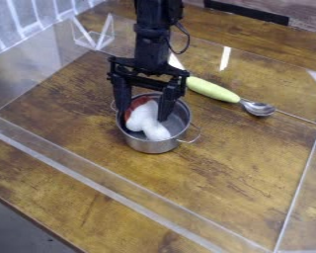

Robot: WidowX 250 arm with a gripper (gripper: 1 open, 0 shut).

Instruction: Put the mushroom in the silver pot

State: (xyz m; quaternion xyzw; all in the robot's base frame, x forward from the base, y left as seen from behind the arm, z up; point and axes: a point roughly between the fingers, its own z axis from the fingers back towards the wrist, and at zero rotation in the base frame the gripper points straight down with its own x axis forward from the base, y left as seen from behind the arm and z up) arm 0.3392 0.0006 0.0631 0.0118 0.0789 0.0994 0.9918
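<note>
Black claw (147,96) sits just left of frame centre, pointing straight down, jaws spread wide — one finger (119,94) over the pot's left rim, the other over the right side. Nothing is held between them. Whether the fingertips touch the pot rim cannot be told from this angle. The black arm (153,25) runs up from the claw and leaves the frame at the top centre.

Directly under the open claw is the silver pot (154,130), small, round, shiny steel, standing upright just below and left of frame centre. The mushroom (151,117) lies inside it — white stem showing large and pale toward the front, a bit of red cap visible at the back near the claw. It is free of the fingers and rests in the pot, tilted; how exactly it leans is hard to read.

To the right of the pot, apart from it, lies a spoon (227,97) with a yellow-green handle pointing toward upper left and a metal bowl at right of centre. All of this sits on a dark wooden table (82,109). Clear plastic walls (108,203) ring the work area, the near one crossing the lower left of the frame on a diagonal.
</note>
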